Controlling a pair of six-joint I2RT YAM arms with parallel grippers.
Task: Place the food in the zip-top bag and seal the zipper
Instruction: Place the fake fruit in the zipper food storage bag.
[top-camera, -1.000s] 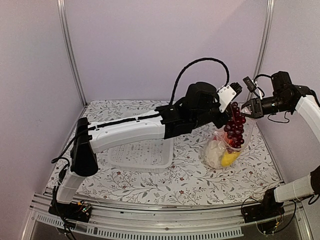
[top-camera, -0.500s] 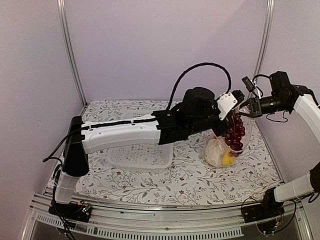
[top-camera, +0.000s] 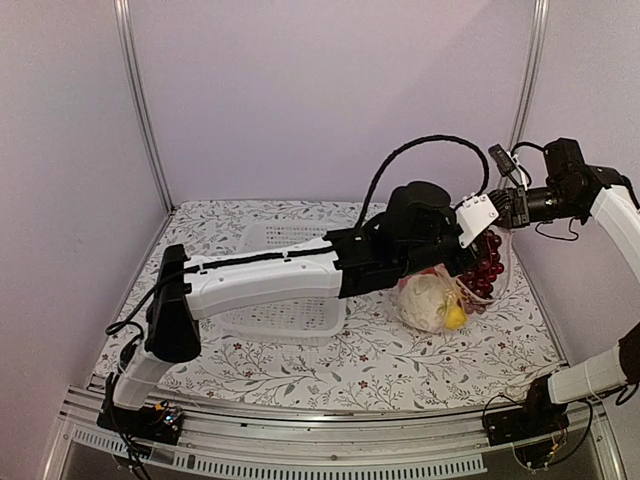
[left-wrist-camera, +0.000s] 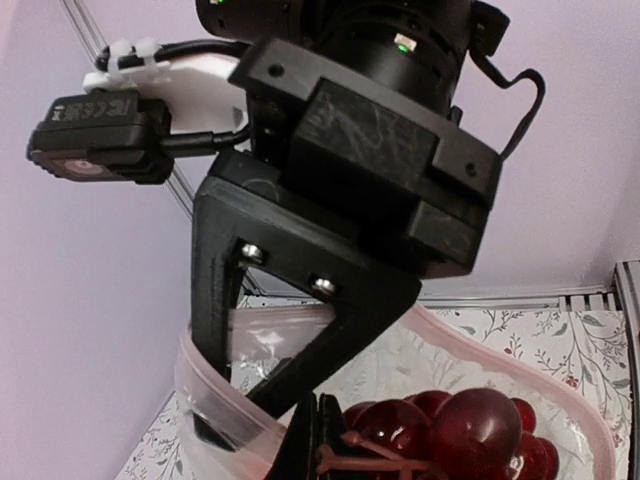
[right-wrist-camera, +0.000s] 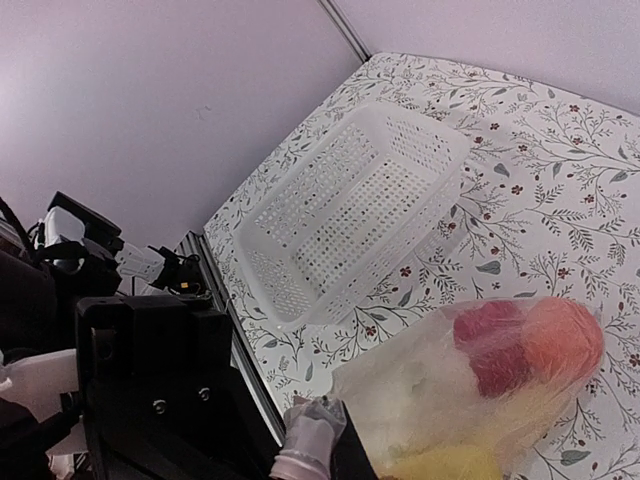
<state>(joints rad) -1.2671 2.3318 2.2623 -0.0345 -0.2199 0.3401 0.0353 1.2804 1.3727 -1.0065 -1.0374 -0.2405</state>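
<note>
Clear crinkly plastic made up the zip-top bag (top-camera: 440, 300), which stood on the table (top-camera: 350, 370) at the far right, just right of the white basket (top-camera: 300, 318). Through its film showed the cauliflower (top-camera: 424, 302), a yellow piece (top-camera: 455, 318), the orange fruit (right-wrist-camera: 565, 335) and the red pepper (right-wrist-camera: 495, 345). The grape bunch (top-camera: 486, 266) sat high, up at the mouth.

The right gripper (top-camera: 512, 208) was closed on the bag's rim, holding that side up. The left gripper (top-camera: 478, 250) was closed too, right at the mouth beside the grape stem. Whether it pinched the stem, the rim or nothing could not be told.

The main risk looked to be the grapes. If the stem was caught in those fingers, pulling the arm back would likely drag the bunch out again or tip the soft bag over. Riding so high, the bunch could also lie across the zipper (left-wrist-camera: 520, 362), the pinkish strip, and block it from closing. With the rim held at one point only, the far side might sag and fold inward.
</note>
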